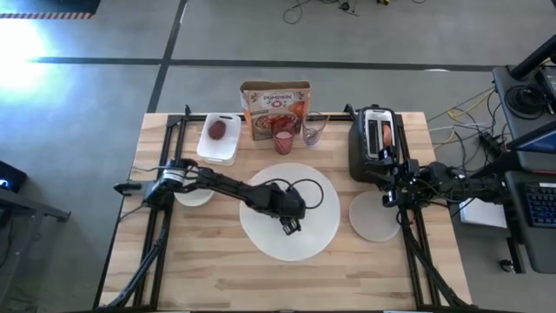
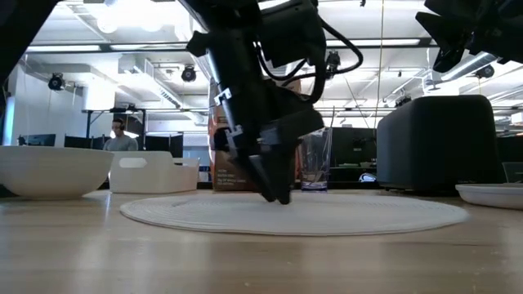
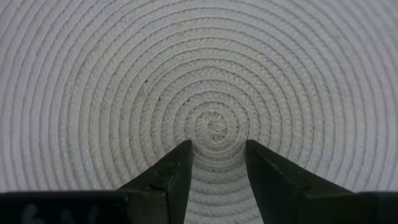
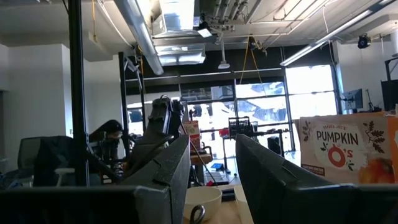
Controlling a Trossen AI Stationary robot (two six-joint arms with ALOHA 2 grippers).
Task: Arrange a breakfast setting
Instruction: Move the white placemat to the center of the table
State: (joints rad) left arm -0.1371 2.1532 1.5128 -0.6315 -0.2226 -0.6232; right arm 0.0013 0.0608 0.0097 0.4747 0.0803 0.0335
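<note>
While the left gripper (image 1: 291, 227) is hovering open and empty over the woven round placemat's (image 1: 323, 228) centre, the small white bowl (image 1: 193, 195) is sitting at its nine o'clock, nearer this arm; the right gripper (image 1: 393, 193) is waiting open beside the toaster (image 1: 375, 142).

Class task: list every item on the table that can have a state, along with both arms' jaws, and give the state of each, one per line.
Big round white placemat: flat, empty.
Small white bowl: upright, contents hidden.
Small pale round plate: empty.
Pink cup: upright.
Clear glass: upright.
Dark-red fruit: lying in white tray.
Cereal box: standing.
Toaster: something browned in slot.
Left gripper: jaws open over placemat.
Right gripper: jaws open, raised.
</note>
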